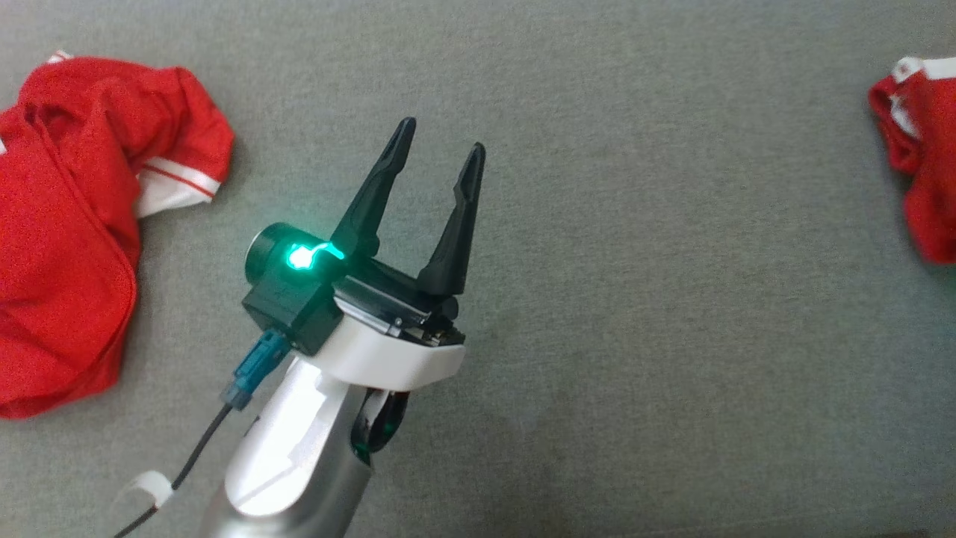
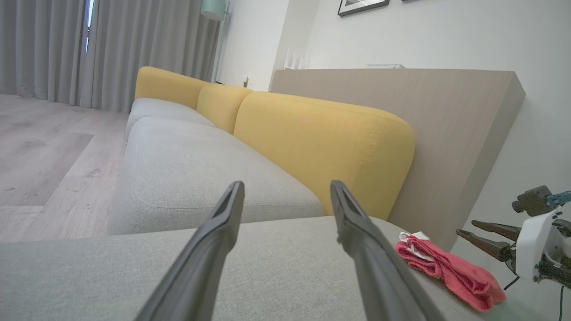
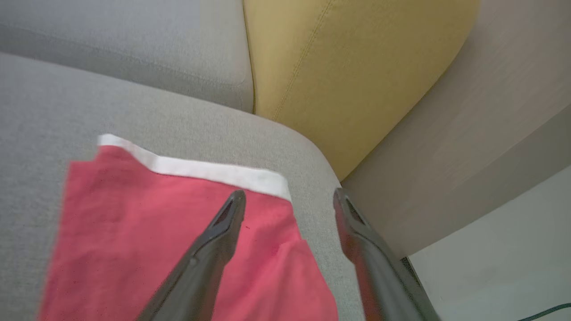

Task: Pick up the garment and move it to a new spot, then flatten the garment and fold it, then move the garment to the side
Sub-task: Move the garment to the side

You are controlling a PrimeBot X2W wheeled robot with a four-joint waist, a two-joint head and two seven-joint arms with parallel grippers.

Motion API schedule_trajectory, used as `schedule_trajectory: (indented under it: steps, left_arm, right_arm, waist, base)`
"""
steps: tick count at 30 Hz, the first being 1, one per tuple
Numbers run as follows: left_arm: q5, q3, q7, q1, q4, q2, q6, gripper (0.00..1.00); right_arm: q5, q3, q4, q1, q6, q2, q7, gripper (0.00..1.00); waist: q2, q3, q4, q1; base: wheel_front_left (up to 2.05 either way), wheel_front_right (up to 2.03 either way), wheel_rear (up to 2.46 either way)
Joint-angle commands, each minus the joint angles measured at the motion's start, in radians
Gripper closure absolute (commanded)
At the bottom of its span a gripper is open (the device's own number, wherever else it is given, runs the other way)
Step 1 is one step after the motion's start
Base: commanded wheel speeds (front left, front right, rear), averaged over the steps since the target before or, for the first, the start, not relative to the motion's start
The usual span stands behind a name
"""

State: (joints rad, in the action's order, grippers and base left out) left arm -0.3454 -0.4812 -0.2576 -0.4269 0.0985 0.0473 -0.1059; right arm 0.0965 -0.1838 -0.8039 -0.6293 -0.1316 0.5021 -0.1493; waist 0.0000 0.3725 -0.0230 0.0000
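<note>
A red garment with white trim (image 3: 156, 232) lies on the grey sofa seat near its right end, also seen at the right edge of the head view (image 1: 922, 164) and as a low red heap (image 2: 446, 272) in the left wrist view. My right gripper (image 3: 289, 194) hovers over its trimmed edge, open, with nothing between the fingers; it also appears at the far right of the left wrist view (image 2: 465, 227). My left gripper (image 1: 441, 149) is open above bare cushion in the middle, empty (image 2: 285, 187).
A second red garment with white trim (image 1: 75, 224) lies crumpled at the left of the grey seat (image 1: 635, 299). Yellow back cushions (image 2: 321, 142) run behind the seat, a wooden panel (image 2: 446, 116) stands past the sofa's right end, and wood floor (image 2: 40, 156) lies beyond.
</note>
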Motion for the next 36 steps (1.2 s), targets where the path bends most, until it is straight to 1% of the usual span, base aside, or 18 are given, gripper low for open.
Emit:
schedule_trajectory:
  steps: [1,5,9,15,19,22,23,24,25,28,32,36]
  left_arm:
    - [-0.005,0.041,-0.004,-0.004,-0.026,0.003,-0.004,0.00]
    - [0.005,0.081,-0.004,0.026,-0.024,0.003,-0.001,0.00]
    - [0.012,0.136,-0.004,0.065,-0.031,0.003,0.003,0.00]
    - [0.022,0.220,-0.004,0.127,-0.048,0.003,0.004,0.00]
    - [0.027,0.261,-0.004,0.168,-0.061,0.003,0.003,0.00]
    - [0.020,0.284,-0.004,0.199,-0.066,0.003,0.004,0.00]
    - [0.020,0.284,-0.004,0.199,-0.066,0.003,0.004,0.00]
    - [0.021,0.291,-0.004,0.218,-0.067,0.003,0.003,0.00]
    - [0.021,0.291,-0.004,0.218,-0.067,0.003,0.003,0.00]
    - [0.025,0.303,-0.004,0.247,-0.061,0.003,0.003,0.00]
    - [0.021,0.310,-0.004,0.280,-0.049,0.003,0.003,0.00]
    - [0.017,0.309,-0.004,0.306,-0.031,0.003,0.001,0.00]
  right_arm:
    - [-0.003,-0.003,0.043,-0.010,0.001,0.005,-0.016,0.00]
    - [-0.008,0.000,0.092,-0.016,0.001,-0.056,-0.030,0.00]
    - [-0.030,0.037,0.177,-0.016,0.001,-0.130,-0.035,0.00]
    - [-0.109,0.097,0.375,0.007,0.001,-0.243,-0.016,0.00]
    - [-0.165,0.094,0.519,0.049,0.001,-0.322,-0.005,0.00]
    - [-0.185,0.092,0.596,0.105,0.001,-0.380,0.004,0.00]
    - [-0.185,0.092,0.596,0.105,0.001,-0.380,0.004,0.00]
    - [-0.191,0.103,0.630,0.150,0.001,-0.406,-0.001,0.00]
    - [-0.191,0.103,0.630,0.150,0.001,-0.406,-0.001,0.00]
    - [-0.208,0.133,0.650,0.231,0.001,-0.434,-0.024,0.00]
    - [-0.218,0.171,0.640,0.349,0.001,-0.448,-0.073,0.00]
    - [-0.263,0.199,0.615,0.448,0.001,-0.451,-0.105,0.00]
  waist:
    - [0.0000,-0.033,-0.016,0.0000]
    - [0.0000,-0.094,-0.037,0.0000]
    - [0.0000,-0.156,-0.052,0.0000]
    - [0.0000,-0.228,-0.061,0.0000]
    - [0.0000,-0.263,-0.053,0.0000]
    - [0.0000,-0.281,-0.044,0.0000]
    - [0.0000,-0.281,-0.044,0.0000]
    - [0.0000,-0.289,-0.038,0.0000]
    - [0.0000,-0.289,-0.038,0.0000]
    - [0.0000,-0.302,-0.031,0.0000]
    - [0.0000,-0.313,-0.018,0.0000]
    - [0.0000,-0.320,-0.007,0.0000]
  base:
    - [0.00,0.00,0.00]
    - [0.00,0.00,0.00]
    - [0.00,0.00,0.00]
    - [0.00,0.00,0.00]
    - [0.00,0.00,0.00]
    - [0.00,0.00,0.00]
    - [0.00,0.00,0.00]
    - [0.00,0.00,0.00]
    - [0.00,0.00,0.00]
    - [0.00,0.00,0.00]
    - [0.00,0.00,0.00]
    - [0.00,0.00,0.00]
